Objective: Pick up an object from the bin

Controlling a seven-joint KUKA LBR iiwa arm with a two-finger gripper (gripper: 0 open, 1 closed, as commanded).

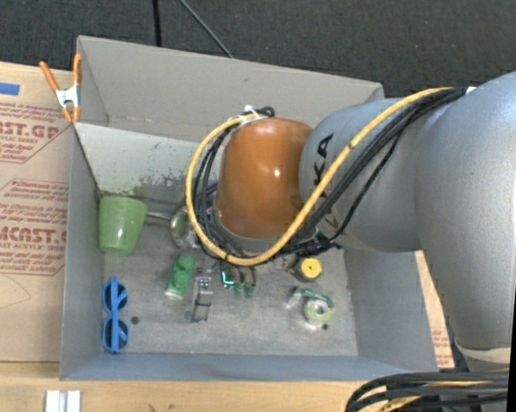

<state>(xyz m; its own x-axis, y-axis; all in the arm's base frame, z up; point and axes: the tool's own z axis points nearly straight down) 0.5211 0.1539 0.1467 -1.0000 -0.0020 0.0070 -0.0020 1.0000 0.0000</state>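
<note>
Jaws first: from my screen I cannot tell whether they are spread or pressed together, because the glossy orange dome-shaped wrist cover (259,178) sits over the gripper (227,277) and hides most of it. What I can see of the gripper is a dark cluster with a small teal glow, low over the floor of the grey metal bin (255,344), just below the middle of the frame.

Closest to it are a small bright-green plastic piece (180,276), just to its left, and a small dark grey blocky piece (202,300), just below and left of it. I cannot tell whether either one touches the gripper.

A small yellow round disc (308,269) lies near the gripper on its right, with a white and green ring-shaped thing (312,307) below that. At the left of the bin a pale green plastic cup (120,224) lies against the wall, and a pair of blue plastic sunglasses (114,314) lies in the lower left corner.

The bin floor is dull grey, speckled and scuffed, with dark smudges on the back wall. The bin stands on a light wooden tabletop (223,404), and a dark carpet-like floor (345,29) runs across the top of the frame. The big silver-grey arm (440,181) fills the right side, with yellow and black cables (332,176) looped around it.
</note>
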